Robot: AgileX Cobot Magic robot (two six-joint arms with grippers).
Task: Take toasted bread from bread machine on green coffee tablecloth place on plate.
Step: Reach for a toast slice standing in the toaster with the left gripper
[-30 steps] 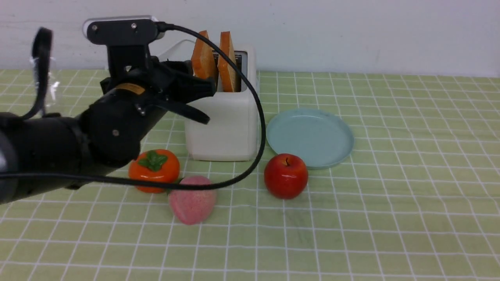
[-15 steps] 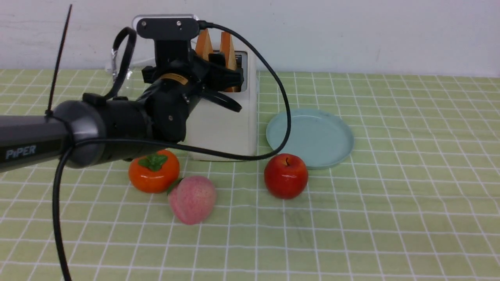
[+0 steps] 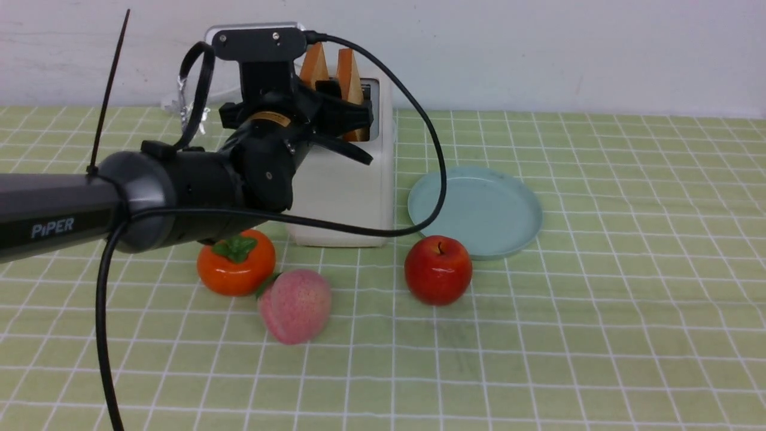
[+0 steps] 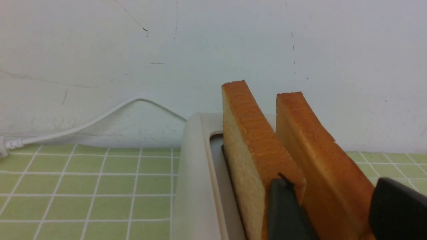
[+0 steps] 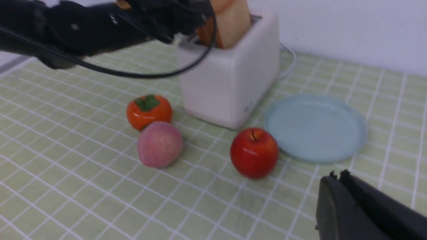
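1. The gap between the two toasted bread (image 4: 260, 143) slices is narrow. One finger (image 4: 287, 213) of the left hand (image 3: 362, 134) sits in it, the other at the right slice's outer face.
2. A black cable (image 3: 441, 173) loops past the bread machine (image 3: 353, 191) and crosses the left rim of the plate (image 3: 514, 244) in the front view.
3. An apple (image 3: 438, 269) stands just beside the plate's near rim.
4. A persimmon (image 3: 236, 261) and a peach (image 3: 294, 306) crowd the machine's front left.
5. Open green coffee tablecloth (image 3: 628, 311) lies right of the plate and across the near worktop.
6. A wall (image 3: 568, 48) stands close behind the machine.
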